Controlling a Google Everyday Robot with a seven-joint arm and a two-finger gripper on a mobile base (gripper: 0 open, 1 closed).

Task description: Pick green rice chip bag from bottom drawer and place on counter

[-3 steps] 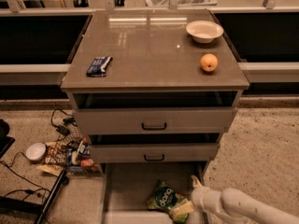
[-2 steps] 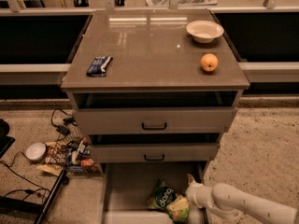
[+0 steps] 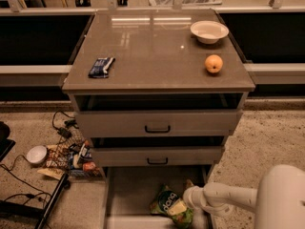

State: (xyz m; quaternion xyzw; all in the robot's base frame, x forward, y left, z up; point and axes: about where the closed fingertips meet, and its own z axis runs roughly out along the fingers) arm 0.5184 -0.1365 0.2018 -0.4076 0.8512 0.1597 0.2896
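Note:
The green rice chip bag (image 3: pixel 167 203) lies on the floor of the open bottom drawer (image 3: pixel 133 190), right of its middle, at the lower edge of the camera view. My gripper (image 3: pixel 189 197) reaches in from the lower right on a white arm and is at the bag's right edge, low in the drawer. Whether it touches the bag does not show. The counter (image 3: pixel 152 51) is the glossy grey-brown top of the cabinet, above.
On the counter lie a dark blue wrapper (image 3: pixel 101 67) at the left, a white bowl (image 3: pixel 209 31) and an orange (image 3: pixel 214 63) at the right. The two handled drawers (image 3: pixel 157 125) above stand slightly open. Clutter (image 3: pixel 71 154) and cables lie on the floor left of the cabinet.
My gripper has moved left along the drawer, closer to the bag's right edge. The bag and the counter items have not moved.

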